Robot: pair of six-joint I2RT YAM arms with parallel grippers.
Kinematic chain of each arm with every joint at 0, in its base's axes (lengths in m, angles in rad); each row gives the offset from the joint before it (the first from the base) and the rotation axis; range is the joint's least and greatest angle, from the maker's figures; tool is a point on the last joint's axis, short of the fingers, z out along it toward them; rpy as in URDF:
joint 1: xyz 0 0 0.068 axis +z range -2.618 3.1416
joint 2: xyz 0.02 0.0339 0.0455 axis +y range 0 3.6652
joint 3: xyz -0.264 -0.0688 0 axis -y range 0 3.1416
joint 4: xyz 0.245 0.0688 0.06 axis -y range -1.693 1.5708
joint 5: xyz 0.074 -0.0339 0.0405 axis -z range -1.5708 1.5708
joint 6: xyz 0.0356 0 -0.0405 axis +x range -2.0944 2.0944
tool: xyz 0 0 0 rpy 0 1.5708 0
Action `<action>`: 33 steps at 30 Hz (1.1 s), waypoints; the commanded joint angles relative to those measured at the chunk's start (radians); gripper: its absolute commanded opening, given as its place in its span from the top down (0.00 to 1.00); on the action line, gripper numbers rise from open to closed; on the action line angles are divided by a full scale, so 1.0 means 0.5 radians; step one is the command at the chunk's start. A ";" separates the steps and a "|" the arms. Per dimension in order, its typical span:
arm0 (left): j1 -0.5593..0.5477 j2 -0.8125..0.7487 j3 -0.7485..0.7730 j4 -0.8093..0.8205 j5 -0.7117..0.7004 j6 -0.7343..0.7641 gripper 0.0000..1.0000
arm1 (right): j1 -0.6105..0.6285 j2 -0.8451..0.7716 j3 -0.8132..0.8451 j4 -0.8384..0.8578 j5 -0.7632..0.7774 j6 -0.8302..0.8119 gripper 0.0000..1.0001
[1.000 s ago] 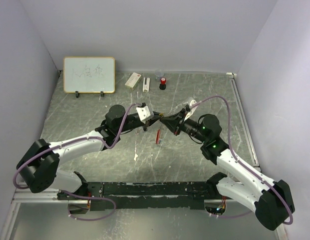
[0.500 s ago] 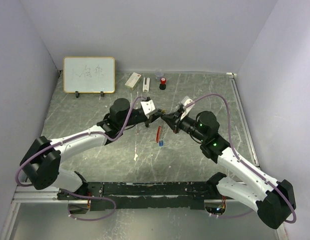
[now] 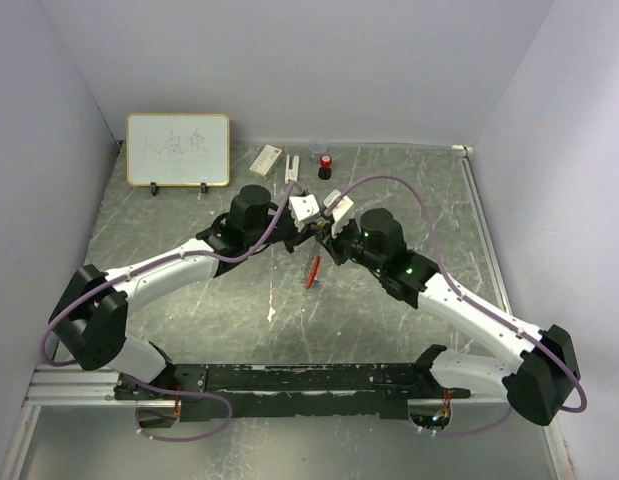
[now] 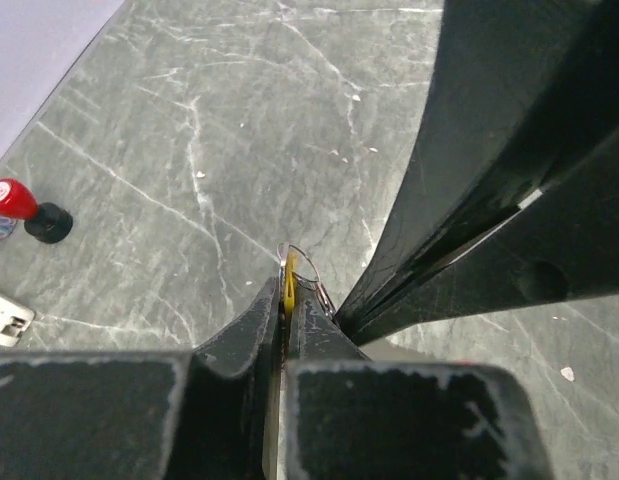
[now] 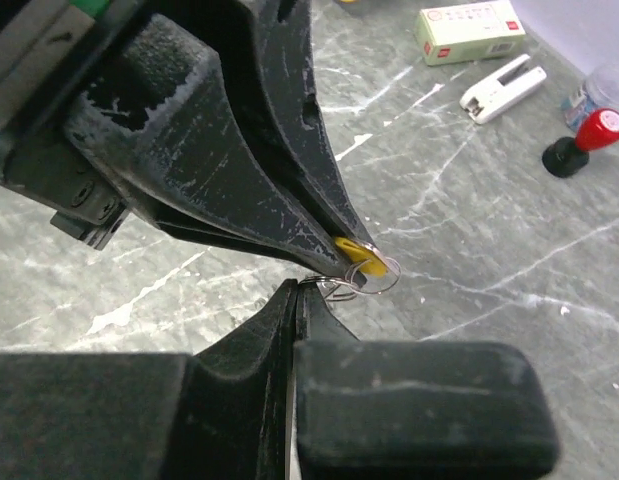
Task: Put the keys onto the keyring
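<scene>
Left pincer (image 4: 286,292) first: it is pressed together on the tan-gold key (image 4: 290,272), whose yellow head pokes out just past the fingertips. My right pincer (image 5: 297,292) is closed too, tip to tip with the left. It seems to be pinching the thin silvery loop of the keyring (image 5: 377,270), which curls around the key's head. The wire is too fine for me to be sure exactly where that grip lies. From above, the red tag (image 3: 314,268) hangs below both tips, and a blue speck at its low end may be the blue key (image 3: 309,285). Trouble I expect: both holds are slight, so any twist between my two arms could flick the tan-gold key out or spring the loop free. Pushed closer, the tips could jam against each other.
</scene>
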 commanded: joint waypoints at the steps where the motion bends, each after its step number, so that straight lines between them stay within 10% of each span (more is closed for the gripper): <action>1: -0.058 -0.041 0.202 0.202 0.074 0.030 0.93 | 0.170 0.146 0.038 -0.345 0.044 -0.087 1.00; 20: 0.040 -0.196 0.174 0.460 -0.029 -0.115 0.93 | 0.230 0.129 -0.055 -0.370 0.109 -0.012 0.98; 27: 0.089 -0.260 0.147 0.481 -0.061 -0.105 0.93 | 0.228 -0.382 -0.267 -0.148 0.246 0.102 0.50; 33: 0.109 -0.288 0.106 0.516 0.012 -0.099 0.93 | 0.225 -0.750 -0.324 -0.049 0.574 0.209 0.42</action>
